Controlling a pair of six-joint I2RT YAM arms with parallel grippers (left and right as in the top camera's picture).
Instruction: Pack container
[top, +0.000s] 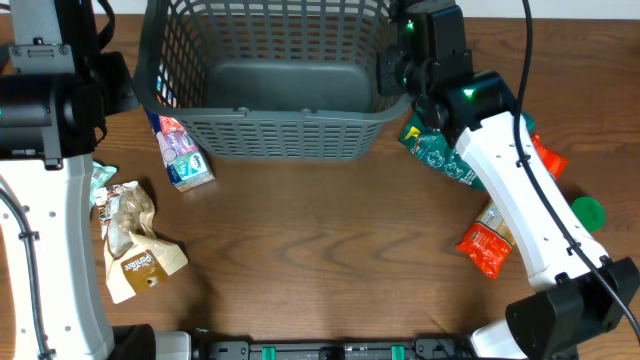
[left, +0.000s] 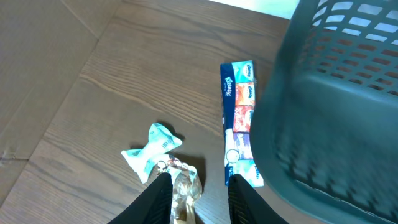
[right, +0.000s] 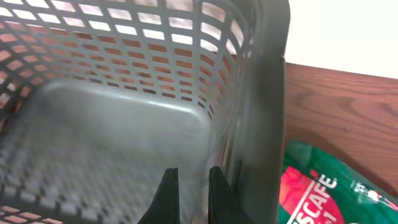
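Note:
The container (top: 290, 128), a large dark grey slotted basket, stands empty at the back middle of the table. It fills the right wrist view (right: 124, 112) and the right side of the left wrist view (left: 336, 112). My right arm (top: 470, 100) reaches to the basket's right rim. The right gripper (right: 194, 171) is shut just inside that rim, with nothing seen between its fingers. My left gripper (left: 199, 177) hangs open and empty, high over a crinkled tan bag (left: 185, 190) left of the basket.
A tissue pack (top: 183, 152) lies against the basket's front left corner. The tan bag (top: 135, 240) and a small teal wrapper (top: 102, 180) are at the left. A green coffee pouch (top: 440, 150), a red packet (top: 485, 245) and a green lid (top: 588, 212) are at the right.

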